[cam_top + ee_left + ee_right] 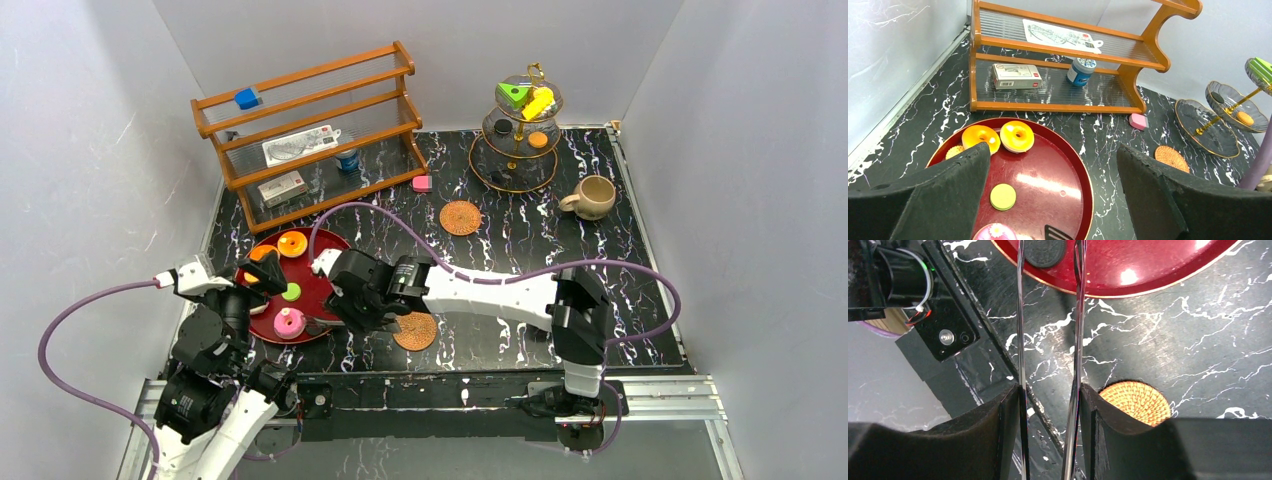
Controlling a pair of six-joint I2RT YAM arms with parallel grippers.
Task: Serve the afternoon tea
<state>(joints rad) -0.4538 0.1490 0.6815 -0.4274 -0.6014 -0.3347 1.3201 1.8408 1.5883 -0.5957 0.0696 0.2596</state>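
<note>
The right claw [1048, 396] is closed on a pair of metal tongs [1079, 315]. Its two pads press the thin blades from both sides, and a narrow gap stays between the blades. The tongs point to the near rim of the red tray [1148, 270]. Their tips stand on either side of a black disc [1045, 252] that lies on the tray; I cannot tell if they touch it. Just beside this claw a woven coaster [415, 331] lies on the table [520, 245].

The left claw [1052, 167] is wide open and holds nothing. It hangs above the left part of the same tray. On the tray lie an orange donut [980, 137], a yellow donut [1017, 136] touching it, a green disc [1003, 196] and a pink donut [289, 322].

A second coaster [460, 217] lies near the middle of the table, well apart from the beige mug [593, 197], which stands upright towards the right edge. At the back the tiered stand [510, 172] carries a green wedge [513, 94] and a yellow piece [540, 102] on its top tier, and an orange cookie [538, 139] one tier lower. The wooden shelf [310, 75] at the back left holds a blue cube [247, 98] and a blue can [348, 160].
</note>
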